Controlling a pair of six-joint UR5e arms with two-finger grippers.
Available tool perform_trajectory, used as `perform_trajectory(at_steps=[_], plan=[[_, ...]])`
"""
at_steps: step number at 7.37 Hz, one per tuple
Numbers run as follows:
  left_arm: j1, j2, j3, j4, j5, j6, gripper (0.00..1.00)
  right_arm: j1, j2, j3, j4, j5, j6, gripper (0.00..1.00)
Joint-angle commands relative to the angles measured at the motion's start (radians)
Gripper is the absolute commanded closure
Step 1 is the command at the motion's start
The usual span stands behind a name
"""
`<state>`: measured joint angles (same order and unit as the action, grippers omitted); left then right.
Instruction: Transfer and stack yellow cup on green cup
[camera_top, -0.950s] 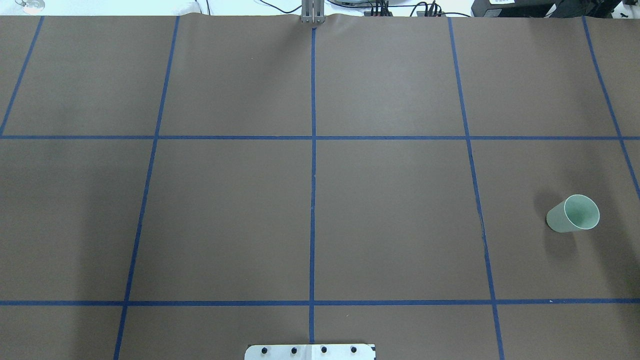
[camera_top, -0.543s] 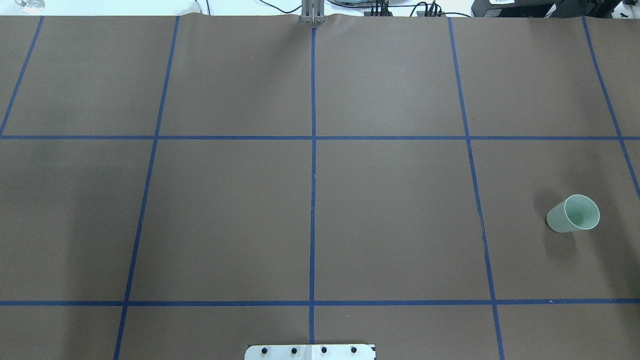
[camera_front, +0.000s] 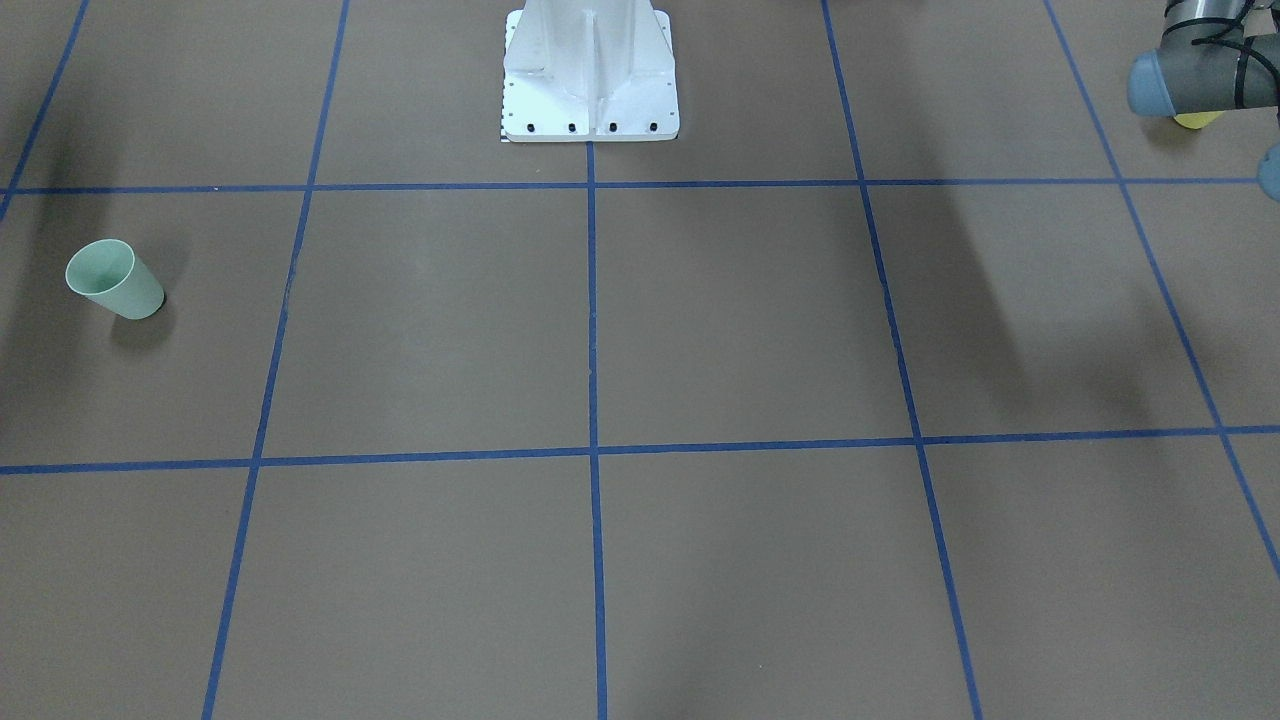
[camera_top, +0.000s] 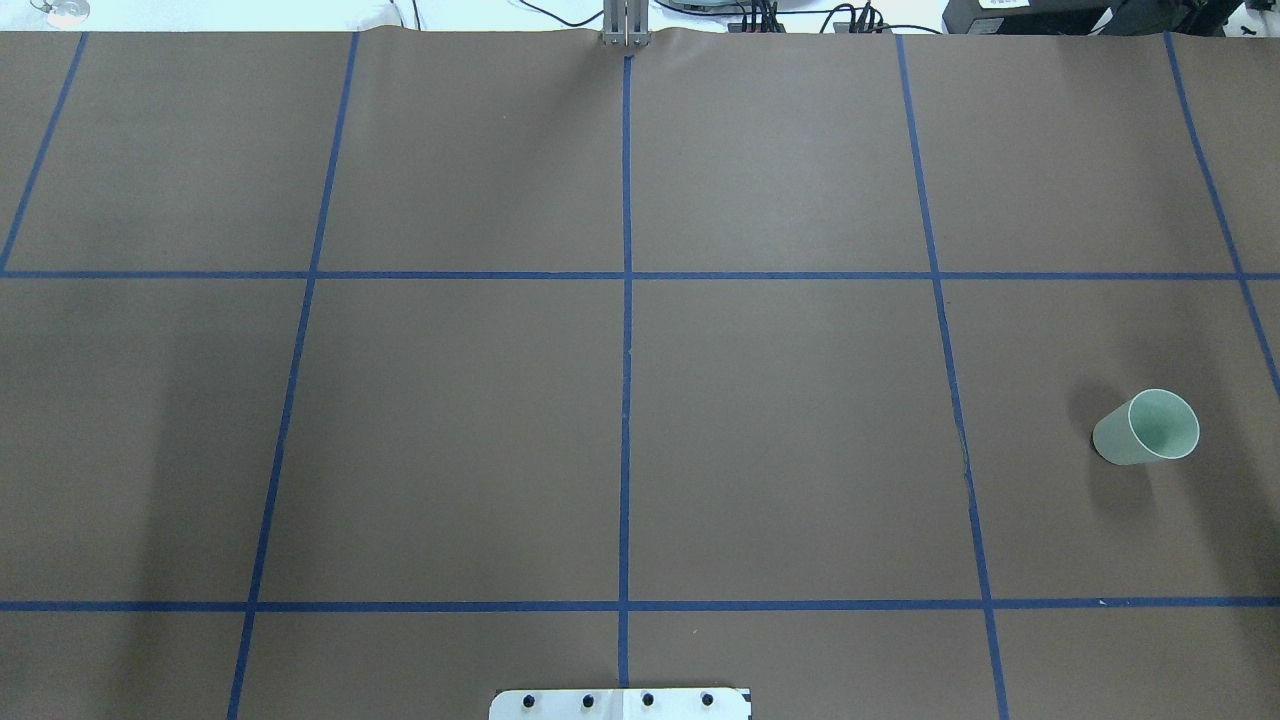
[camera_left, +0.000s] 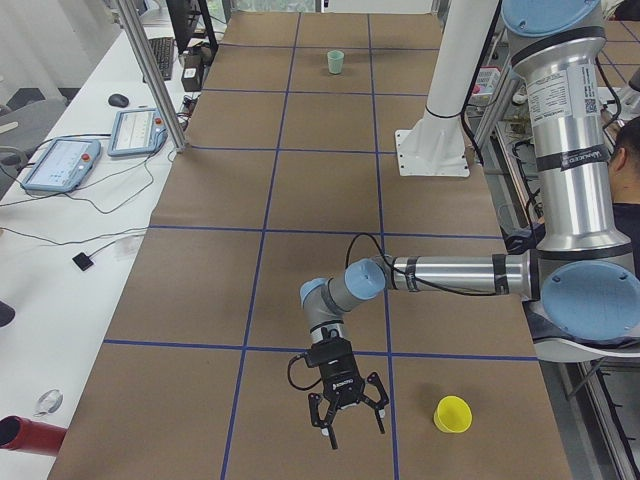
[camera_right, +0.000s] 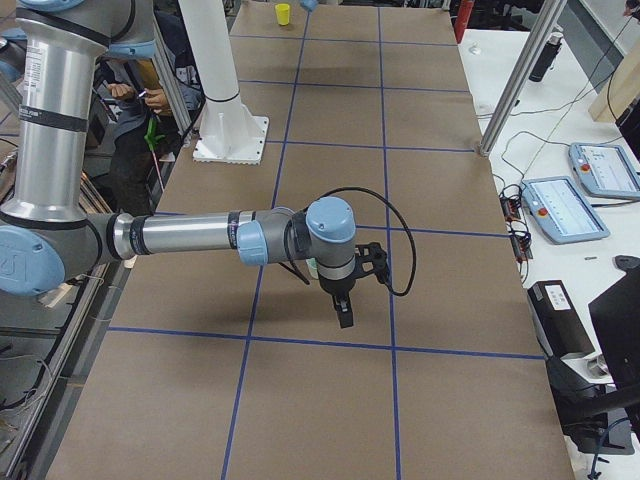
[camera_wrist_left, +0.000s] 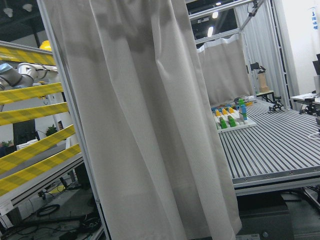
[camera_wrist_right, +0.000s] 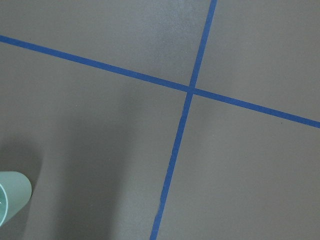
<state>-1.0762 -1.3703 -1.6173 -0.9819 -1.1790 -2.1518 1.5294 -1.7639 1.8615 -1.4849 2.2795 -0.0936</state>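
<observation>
The green cup (camera_top: 1146, 428) stands upright on the brown table at the robot's right; it also shows in the front view (camera_front: 113, 279), the left side view (camera_left: 335, 62) and the right wrist view (camera_wrist_right: 12, 195). The yellow cup (camera_left: 452, 414) stands at the table's left end; in the front view (camera_front: 1197, 121) the left arm hides most of it. My left gripper (camera_left: 348, 428) hangs above the table beside the yellow cup, apart from it. My right gripper (camera_right: 345, 318) points down close to the green cup. The left one is open; I cannot tell whether the right one is open or shut.
The white robot pedestal (camera_front: 590, 70) stands at the table's near middle edge. Blue tape lines (camera_top: 625, 350) divide the brown cover into squares. A side bench with tablets (camera_left: 60, 160) and a metal post (camera_left: 150, 70) runs along the far edge. A person (camera_left: 625, 160) sits behind the robot.
</observation>
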Motion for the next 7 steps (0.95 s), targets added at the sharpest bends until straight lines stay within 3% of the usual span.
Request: perform_trajectory(at_steps=[1,4,7], plan=[[0.048,-0.029,0.022,0.173,-0.138,-0.069,0.00,0.000,0.001,-0.001,0.000,0.000,0.000,0.00],[0.150,-0.068,0.077,0.330,-0.390,-0.158,0.00,0.000,0.006,0.001,0.002,-0.001,0.000,0.00],[0.202,-0.134,0.195,0.348,-0.589,-0.215,0.00,0.000,0.001,-0.037,0.078,0.000,0.002,0.00]])
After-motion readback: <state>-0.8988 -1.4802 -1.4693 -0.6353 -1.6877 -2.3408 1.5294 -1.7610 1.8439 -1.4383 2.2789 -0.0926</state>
